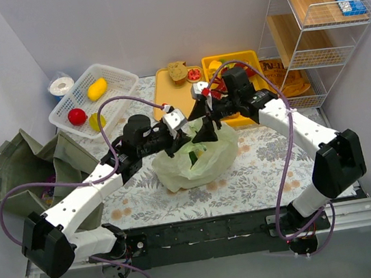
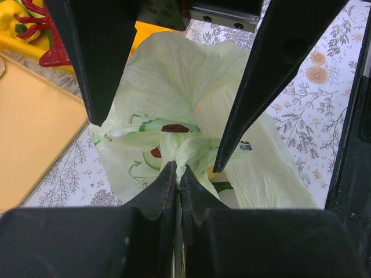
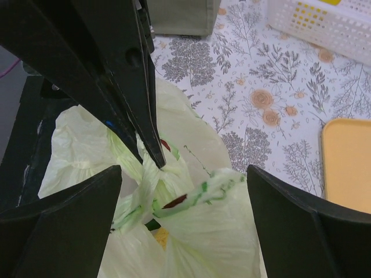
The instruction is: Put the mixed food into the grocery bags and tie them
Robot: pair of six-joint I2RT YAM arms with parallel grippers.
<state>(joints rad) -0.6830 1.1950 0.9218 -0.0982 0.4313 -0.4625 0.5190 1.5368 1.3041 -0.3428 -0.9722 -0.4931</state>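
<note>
The pale-green plastic bag (image 1: 196, 164) sits mid-table, and a green piece and a yellow piece (image 3: 162, 234) show through its mouth. My left gripper (image 2: 178, 169) is shut on a twisted handle of the bag (image 2: 185, 152), just above the bag's mouth. My right gripper (image 3: 185, 197) is open, and its fingers straddle the other handle loop (image 3: 214, 188) without closing on it. In the top view the left gripper (image 1: 185, 137) and the right gripper (image 1: 207, 132) meet over the bag. The red lobster (image 1: 217, 92) lies in the yellow bin. A bread bun (image 1: 177, 71) sits on the orange tray. The dark olive tote (image 1: 30, 167) lies at the far left.
A white slatted basket (image 1: 93, 96) with red and yellow toys stands back left. An orange tray (image 1: 177, 92) and a yellow bin (image 1: 235, 76) are behind the bag. A wire shelf (image 1: 315, 31) with orange snack packets stands at the right.
</note>
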